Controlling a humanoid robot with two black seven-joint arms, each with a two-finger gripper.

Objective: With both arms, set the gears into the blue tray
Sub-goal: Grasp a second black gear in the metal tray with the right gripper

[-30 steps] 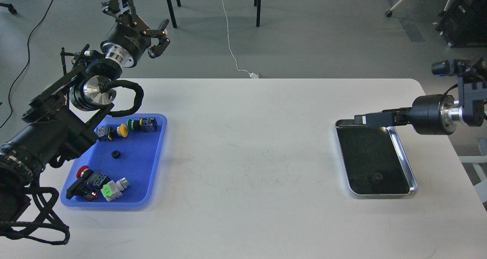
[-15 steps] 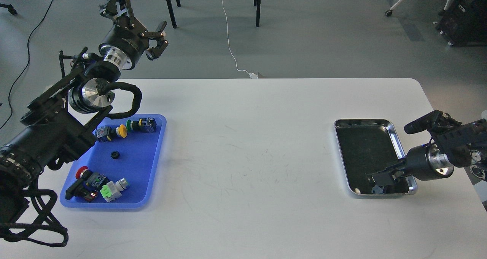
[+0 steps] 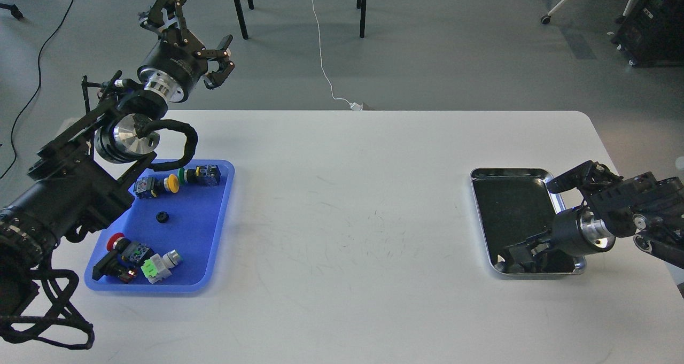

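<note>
A small black gear (image 3: 162, 217) lies in the middle of the blue tray (image 3: 200, 241) at the table's left. My left gripper (image 3: 195, 30) is raised well above and behind that tray, open and holding nothing. My right gripper (image 3: 514, 255) reaches low into the near end of the silver tray (image 3: 507, 170) at the right. Its dark fingers hide that part of the tray floor. I cannot make out a gear there, nor whether the fingers are closed.
Colourful push-button switches (image 3: 176, 179) sit along the blue tray's far end, and more switches (image 3: 139, 260) crowd its near end. The white table (image 3: 347, 219) spans between the two trays. Chair legs and cables stand on the floor beyond the table.
My right arm swung down from above the silver tray's far end to its near end, then shifted slightly left. The left gripper barely moved.
</note>
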